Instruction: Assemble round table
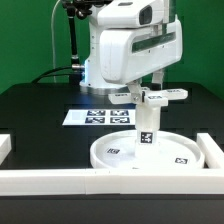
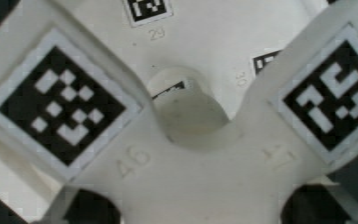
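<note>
The large flat disc [image 1: 120, 152] lies on the black table near the front. The short cylinder leg [image 1: 146, 126] stands upright on it, tags on its side. The cross-shaped piece [image 1: 152, 97] sits level on top of the leg. My gripper [image 1: 148, 88] comes straight down onto this piece. In the wrist view the cross-shaped piece [image 2: 185, 110] fills the picture, with a tag on each of two arms. My gripper [image 2: 202, 208] is shut on it, and a dark fingertip [image 2: 96, 206] shows on each side of the white plastic.
The marker board [image 1: 98, 116] lies flat behind the disc. White border bars run along the front [image 1: 100, 181], the exterior view's left [image 1: 5, 146] and the exterior view's right [image 1: 212, 150]. The arm's white body [image 1: 125, 45] stands over the back of the table.
</note>
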You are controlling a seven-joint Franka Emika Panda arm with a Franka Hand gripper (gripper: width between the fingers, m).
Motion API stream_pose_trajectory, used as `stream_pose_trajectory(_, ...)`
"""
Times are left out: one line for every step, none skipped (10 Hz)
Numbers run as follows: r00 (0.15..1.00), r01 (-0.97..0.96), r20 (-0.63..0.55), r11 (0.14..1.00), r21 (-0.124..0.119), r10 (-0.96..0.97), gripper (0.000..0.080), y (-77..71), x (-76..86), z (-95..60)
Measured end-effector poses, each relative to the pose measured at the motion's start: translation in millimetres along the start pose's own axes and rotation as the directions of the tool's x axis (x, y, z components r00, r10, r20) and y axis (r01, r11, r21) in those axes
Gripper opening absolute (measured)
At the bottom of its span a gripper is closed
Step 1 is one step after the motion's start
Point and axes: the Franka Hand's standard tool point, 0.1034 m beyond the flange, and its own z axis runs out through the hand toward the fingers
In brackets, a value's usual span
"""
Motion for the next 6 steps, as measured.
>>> stream_pose_trajectory(1.000,-0.011,0.000,1.000,0.000,0.011,0.0449,0.0,0.0,0.0)
stream_pose_trajectory(1.000,-0.018,-0.001,1.000,0.001,0.018,0.0449,0.2,-0.3,0.0)
stream_pose_trajectory(0.993,-0.113,-0.017,0.994,0.007,0.113,0.0449,1.0,-1.9,0.0)
stream_pose_trajectory(0.967,-0.251,-0.033,0.968,0.017,0.252,0.0449,0.4,-1.6,0.5)
stream_pose_trajectory(0.931,-0.361,-0.046,0.932,0.030,0.362,0.0449,-0.3,-1.2,0.9)
stream_pose_trajectory(0.861,-0.502,-0.057,0.863,0.050,0.505,0.0449,-1.3,-0.6,1.1)
